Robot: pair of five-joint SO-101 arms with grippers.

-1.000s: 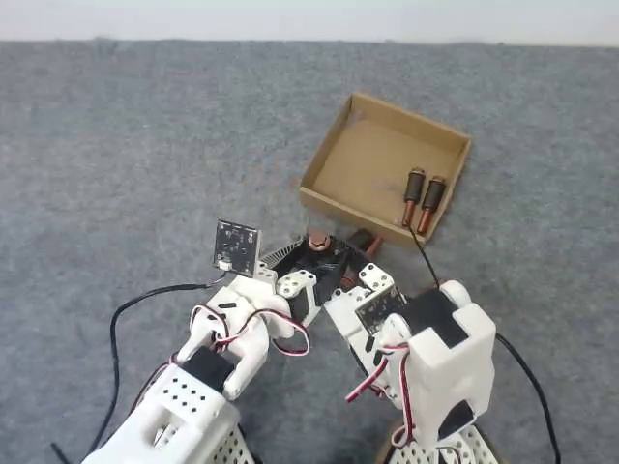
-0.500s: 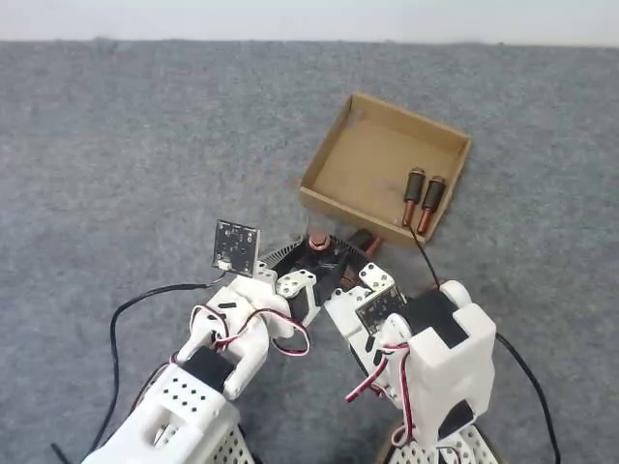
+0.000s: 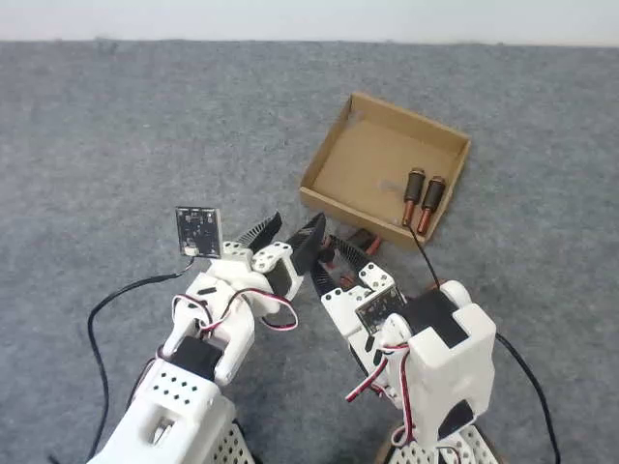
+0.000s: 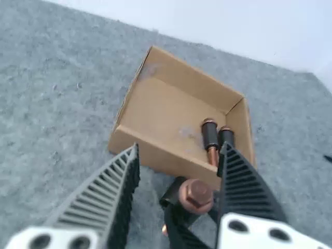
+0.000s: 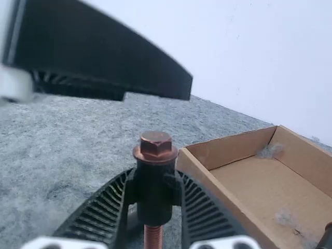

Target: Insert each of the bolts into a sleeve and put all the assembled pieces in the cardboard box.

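Observation:
My right gripper [image 5: 154, 181] is shut on a black sleeve [image 5: 154, 194] with a copper bolt [image 5: 155, 146] through it; the hex head sticks out above the fingers. In the high view this gripper [image 3: 336, 259] sits just in front of the cardboard box [image 3: 334, 145]. My left gripper [image 3: 299, 222] stands open beside it, its fingers above and to the left of the bolt head [image 4: 195, 193] without touching it. Two assembled pieces [image 3: 422, 198] lie side by side in the box's right corner, also visible as assembled pieces [image 4: 217, 139] in the left wrist view.
Grey carpet covers the whole table. The box wall [image 5: 218, 179] stands close behind the held piece. Black cables [image 3: 126, 300] trail from the arms near the front edge. Most of the box floor [image 4: 166, 111] is bare.
My left gripper has risen a little and moved slightly to the left, still open. The right gripper keeps still with the sleeve and bolt.

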